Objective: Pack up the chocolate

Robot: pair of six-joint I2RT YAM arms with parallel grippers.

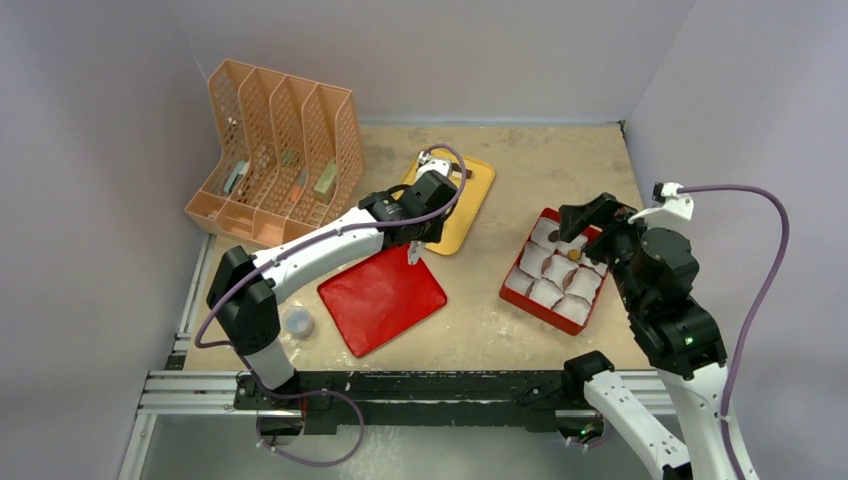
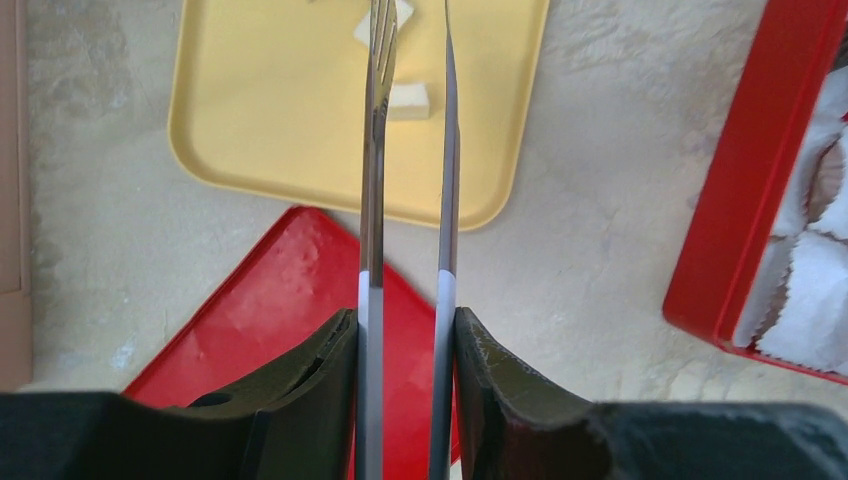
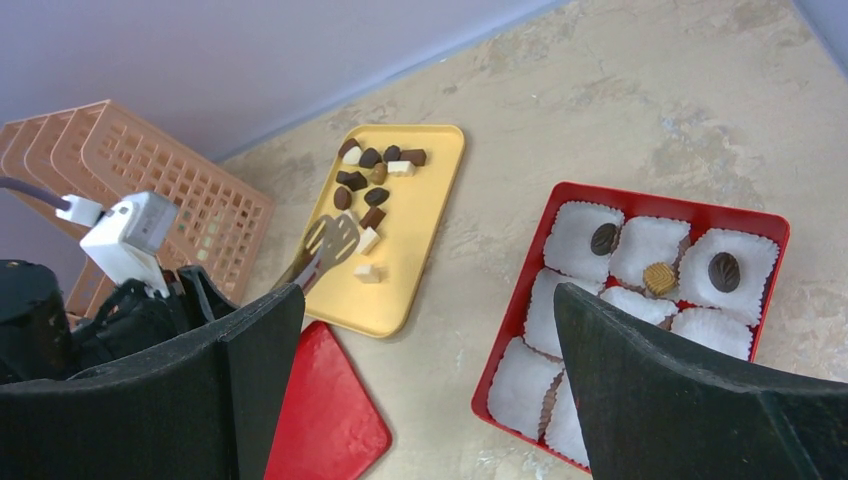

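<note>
Small chocolate pieces [image 3: 370,185], dark brown, tan and white, cluster at the yellow tray's [image 3: 420,260] far end, three more in the red box's [image 3: 680,207] paper cups [image 3: 570,250]; left gripper [image 2: 405,318] clamps metal tongs [image 2: 372,200], right gripper [image 3: 428,295] gapes wide, empty.

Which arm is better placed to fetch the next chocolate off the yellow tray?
Left. The left tool grips the tongs, whose tips hang over the yellow tray by the chocolate. The right tool is open and empty, above the red box, away from that tray.
</note>
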